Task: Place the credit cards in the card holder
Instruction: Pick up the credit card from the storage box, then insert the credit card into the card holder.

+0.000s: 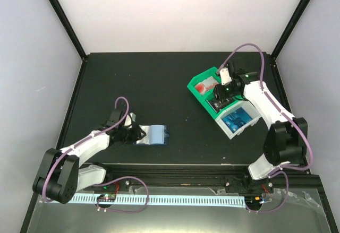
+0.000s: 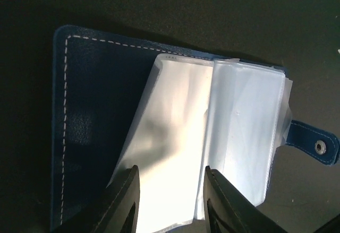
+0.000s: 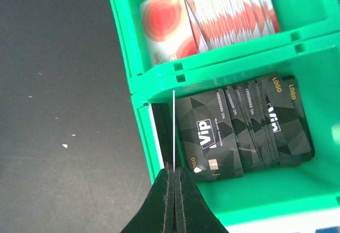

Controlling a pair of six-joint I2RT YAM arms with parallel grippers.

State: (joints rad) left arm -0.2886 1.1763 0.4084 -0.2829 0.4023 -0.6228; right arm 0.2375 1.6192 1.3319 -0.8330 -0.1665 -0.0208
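Observation:
The card holder (image 1: 153,135) lies open on the table at the front left, navy cover (image 2: 90,111) down and clear plastic sleeves (image 2: 175,132) fanned up. My left gripper (image 2: 171,172) is open, its jaws standing on either side of one raised sleeve; it also shows in the top view (image 1: 136,134). My right gripper (image 3: 174,168) is shut on a thin card (image 3: 173,127) seen edge-on, so its face colour is hidden. It holds the card upright over the left end of the black-card compartment. Blue credit cards (image 1: 239,118) lie in a white bin.
The green bin (image 3: 212,71) holds a row of black VIP cards (image 3: 244,129) and, behind a divider, red-and-white cards (image 3: 212,15). In the top view the bins (image 1: 210,82) stand at the right, angled. Black frame posts bound the table.

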